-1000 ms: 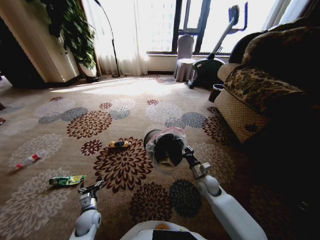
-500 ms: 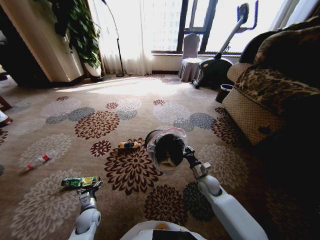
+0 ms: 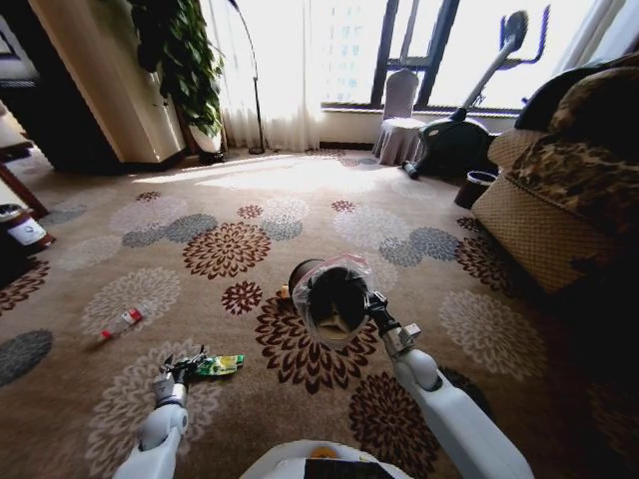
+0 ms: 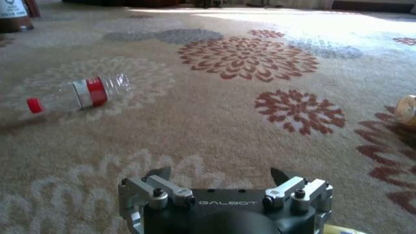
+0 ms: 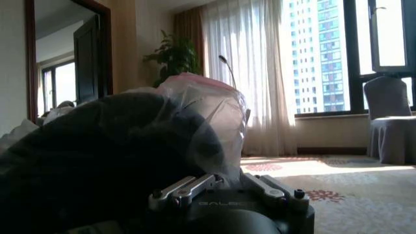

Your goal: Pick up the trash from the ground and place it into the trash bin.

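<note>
My right gripper [image 3: 372,305] is shut on the rim of the trash bin [image 3: 333,297], a small dark bin lined with a whitish bag, held off the carpet on its side; close up, the trash bin [image 5: 162,126] bulges left of that gripper [image 5: 224,184]. My left gripper [image 3: 180,366] hangs open low over the carpet, just left of a green wrapper [image 3: 220,365]. Its fingers [image 4: 159,174] are spread with nothing between them. A red-capped clear bottle [image 3: 121,323] lies further left, the same bottle [image 4: 78,93] ahead of the left gripper [image 4: 219,174]. A yellow-orange bottle [image 3: 283,292] peeks from behind the bin.
A larger white-labelled dark bin [image 3: 24,231] stands at the far left near dark furniture. A patterned sofa [image 3: 564,190] fills the right side. An exercise machine [image 3: 469,130], a covered chair [image 3: 399,120] and a potted plant [image 3: 190,60] stand by the window.
The whole view has swung left, so the camera turned. The green wrapper now lies right of the left gripper instead of left of it. The bin stays in the right gripper.
</note>
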